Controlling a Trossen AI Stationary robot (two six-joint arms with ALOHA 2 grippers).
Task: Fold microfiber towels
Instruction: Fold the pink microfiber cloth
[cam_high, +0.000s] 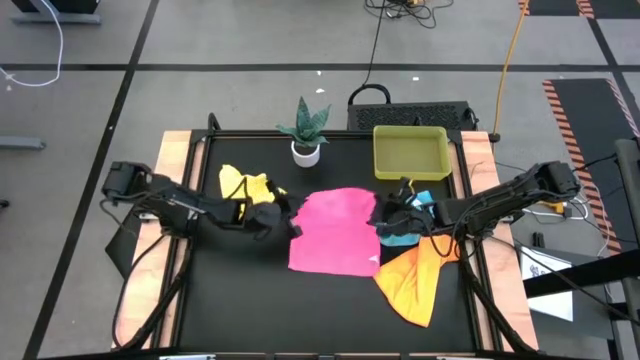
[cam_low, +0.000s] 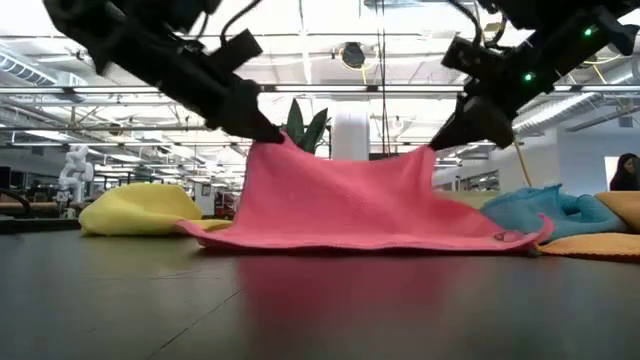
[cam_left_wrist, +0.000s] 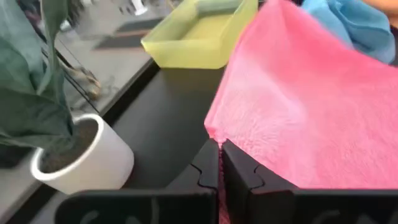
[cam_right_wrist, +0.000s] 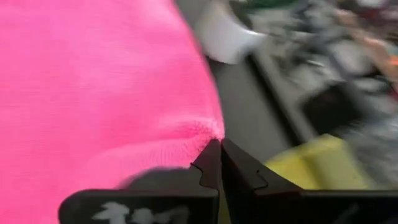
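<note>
Both grippers are pinching the pink towel (cam_high: 335, 230) mid-table, fingers clamped tight on its two far corners; left gripper (cam_low: 268, 133) and right gripper (cam_low: 447, 138) are lifting it tent-like; keeping both corners level should give a straight fold.

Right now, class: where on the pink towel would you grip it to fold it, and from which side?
Grip the pink towel at its two far corners, one from each side. The left gripper and right gripper are each shut on one, and the edge between lifts off the table, ready to fold forward.
</note>
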